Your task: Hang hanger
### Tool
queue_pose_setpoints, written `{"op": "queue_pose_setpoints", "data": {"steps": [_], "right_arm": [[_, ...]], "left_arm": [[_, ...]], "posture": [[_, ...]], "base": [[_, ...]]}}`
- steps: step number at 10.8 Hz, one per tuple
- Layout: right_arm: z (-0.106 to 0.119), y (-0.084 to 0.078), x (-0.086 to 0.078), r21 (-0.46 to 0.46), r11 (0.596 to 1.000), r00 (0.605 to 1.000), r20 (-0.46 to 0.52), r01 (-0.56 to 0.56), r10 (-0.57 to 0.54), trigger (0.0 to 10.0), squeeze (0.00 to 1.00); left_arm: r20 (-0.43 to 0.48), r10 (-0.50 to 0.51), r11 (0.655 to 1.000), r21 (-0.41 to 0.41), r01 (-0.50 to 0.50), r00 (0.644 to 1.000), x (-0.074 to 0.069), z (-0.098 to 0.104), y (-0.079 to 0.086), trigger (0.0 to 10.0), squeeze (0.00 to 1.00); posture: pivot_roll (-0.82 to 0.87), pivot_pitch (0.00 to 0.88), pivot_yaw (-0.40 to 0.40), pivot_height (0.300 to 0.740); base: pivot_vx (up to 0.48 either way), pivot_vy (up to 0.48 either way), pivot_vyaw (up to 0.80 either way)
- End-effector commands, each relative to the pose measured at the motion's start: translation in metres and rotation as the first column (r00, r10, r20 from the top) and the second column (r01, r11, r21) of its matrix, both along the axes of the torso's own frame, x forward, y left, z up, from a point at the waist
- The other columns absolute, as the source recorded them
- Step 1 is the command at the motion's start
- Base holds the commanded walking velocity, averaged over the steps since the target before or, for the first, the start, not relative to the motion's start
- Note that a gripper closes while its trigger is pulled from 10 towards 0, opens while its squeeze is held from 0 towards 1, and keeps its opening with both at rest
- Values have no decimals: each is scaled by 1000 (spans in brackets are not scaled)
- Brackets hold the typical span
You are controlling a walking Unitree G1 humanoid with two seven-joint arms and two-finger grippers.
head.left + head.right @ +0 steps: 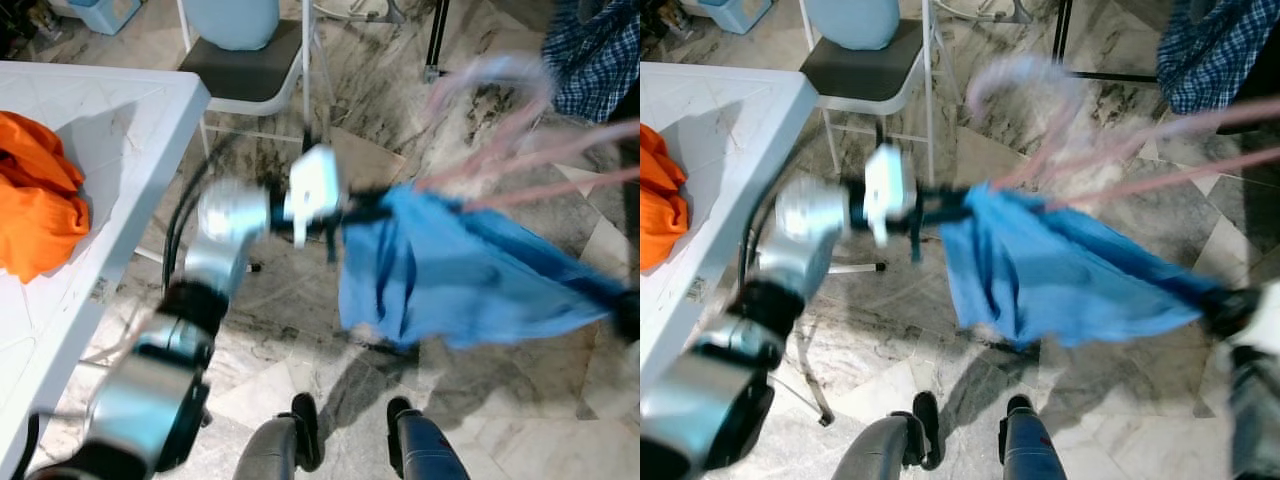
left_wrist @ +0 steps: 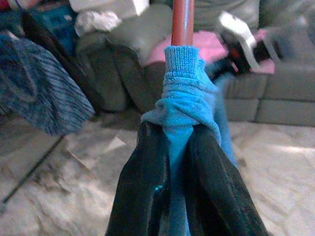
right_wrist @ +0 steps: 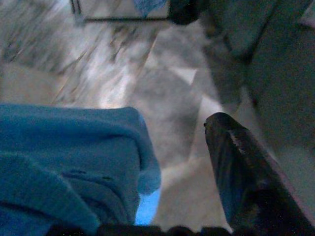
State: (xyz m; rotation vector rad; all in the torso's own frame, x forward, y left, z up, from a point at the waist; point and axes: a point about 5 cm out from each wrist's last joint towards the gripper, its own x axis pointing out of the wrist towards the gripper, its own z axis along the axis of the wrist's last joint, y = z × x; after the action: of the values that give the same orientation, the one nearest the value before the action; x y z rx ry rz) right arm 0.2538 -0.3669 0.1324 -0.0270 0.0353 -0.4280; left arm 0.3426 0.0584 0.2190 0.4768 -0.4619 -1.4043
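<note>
Hanger [image 1: 520, 140], pink and streaked by motion blur, sits at the upper right of the left eye frame, carrying a blue garment [image 1: 450, 275] that drapes across the middle. The left gripper [image 2: 182, 147] has its two black fingers pinched together on the garment's collar where it bunches round the hanger's reddish rod, probably to keep cloth and hanger together during carrying. At the right edge the right gripper [image 1: 1230, 305] is at the garment's far end; in its wrist view one finger [image 3: 246, 167] stands apart from the blue cloth, so whether it grips I cannot tell. Holding both ends likely keeps the cloth off the marble floor [image 1: 300, 340].

A white table [image 1: 110, 130] with an orange cloth [image 1: 35, 195] fills the left; a folding chair [image 1: 250, 70] stands at top centre. A plaid garment [image 1: 595, 50] hangs at upper right, near the likely hanging spot.
</note>
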Motion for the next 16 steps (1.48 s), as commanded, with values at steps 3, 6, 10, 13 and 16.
{"op": "queue_pose_setpoints", "data": {"steps": [3, 6, 10, 13, 16], "right_arm": [[40, -20, 8, -29, 997, 995, 72, 73, -70, 0, 0], [60, -5, 31, -56, 998, 994, 109, 14, -7, 0, 0], [67, -2, 32, -85, 996, 992, 128, 11, 0, 0, 0], [72, -4, 31, -102, 995, 989, 147, 16, -1, 0, 0], [73, -3, 36, -106, 994, 990, 144, 13, 2, 0, 0]], "left_arm": [[-128, 11, 1000, -4, -12, 992, -16, -43, 6, 0, 0], [-222, 8, 999, 53, 4, 975, -29, -78, 10, 0, 0], [-419, 183, 980, 11, -197, 890, -28, -112, 17, 0, 0], [-476, 227, 961, -30, -274, 849, -24, -113, 17, 0, 0], [-499, 143, 980, -50, -192, 855, -30, -112, 13, 0, 0]], "posture": [[-239, 324, 135, 740], [-233, 318, 125, 740], [-242, 317, 130, 740], [-245, 319, 127, 740], [-242, 320, 124, 740]], "base": [[0, 0, 0], [0, 0, 0], [0, 0, 0], [0, 0, 0], [0, 0, 0]]}}
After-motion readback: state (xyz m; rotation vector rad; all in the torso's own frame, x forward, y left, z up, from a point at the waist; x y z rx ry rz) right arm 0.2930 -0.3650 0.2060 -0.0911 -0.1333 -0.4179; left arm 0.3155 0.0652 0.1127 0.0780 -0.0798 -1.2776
